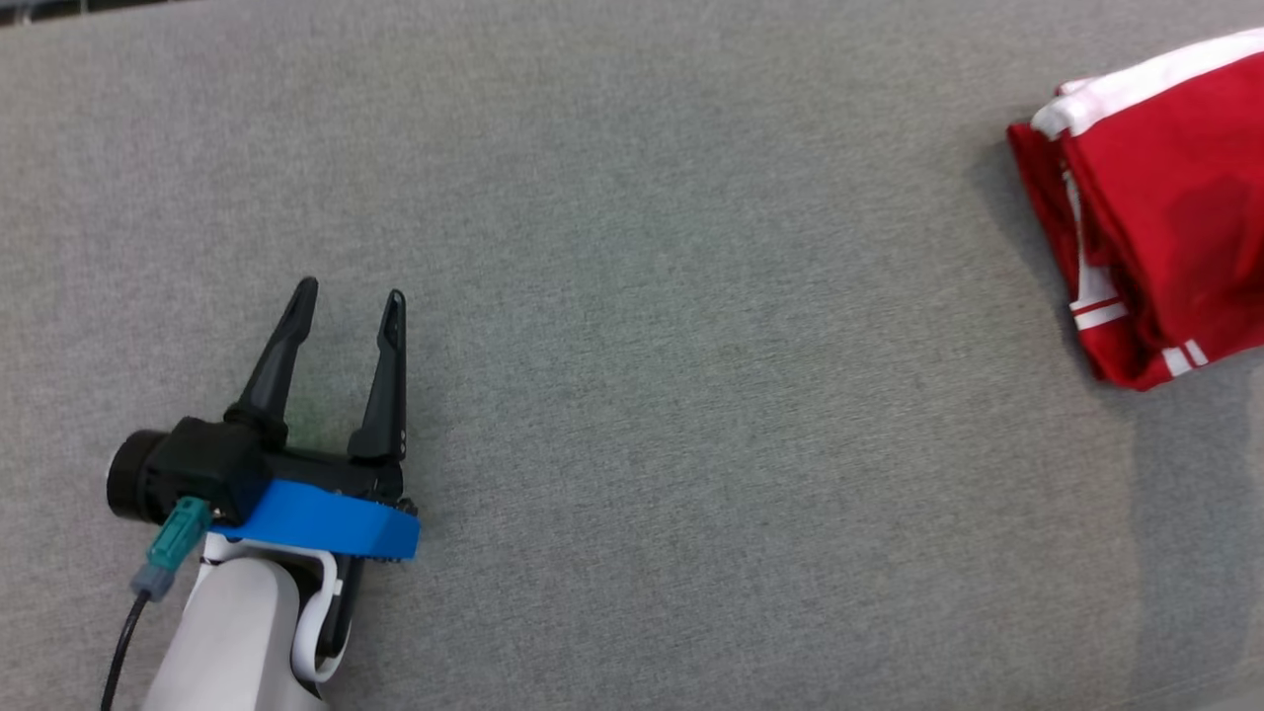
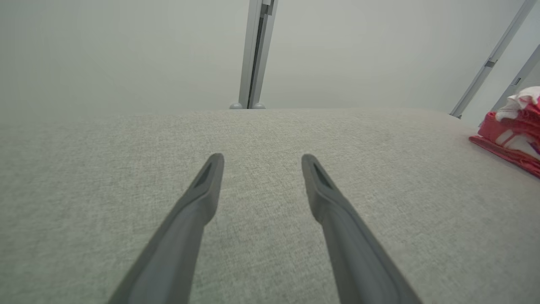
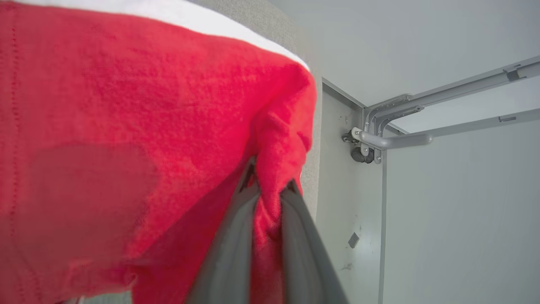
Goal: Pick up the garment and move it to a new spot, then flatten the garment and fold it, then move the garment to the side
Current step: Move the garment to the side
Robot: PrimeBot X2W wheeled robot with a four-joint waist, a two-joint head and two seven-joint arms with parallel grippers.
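Our left gripper [image 1: 352,288] sits low over the grey cloth-covered table [image 1: 691,415], its two dark fingers spread wide apart above the bare weave. A blue band [image 1: 326,528] wraps its wrist, and a teal plug with a black cable [image 1: 168,553] hangs at its left side. Ahead of its tips, the weave runs to the table's far edge, where an upright metal post [image 2: 255,50] stands against a pale wall.

The garment [image 1: 1165,197], red with white bands, lies well off to that gripper's right as a folded bundle, with open table between the two. In the left wrist view, slanted frame bars [image 2: 489,63] rise behind the bundle.

Our right gripper [image 3: 270,177] has its fingers pressed close together, pinching a bunched ridge of the red cloth. To the left of its fingers the cloth spreads broad, with a white band along its top. To their right we see the table's edge, a grey panel and a metal bracket [image 3: 367,143] carrying long bars.

The right gripper's tips are buried in the gathered fabric, so we cannot tell how many layers they hold. The garment is cut off by the right edge of the head view, so its full outline is hidden. A darker patch [image 3: 84,190] on the red cloth is too blurred to make out. The left forearm [image 1: 237,642] is cut off at the bottom edge.
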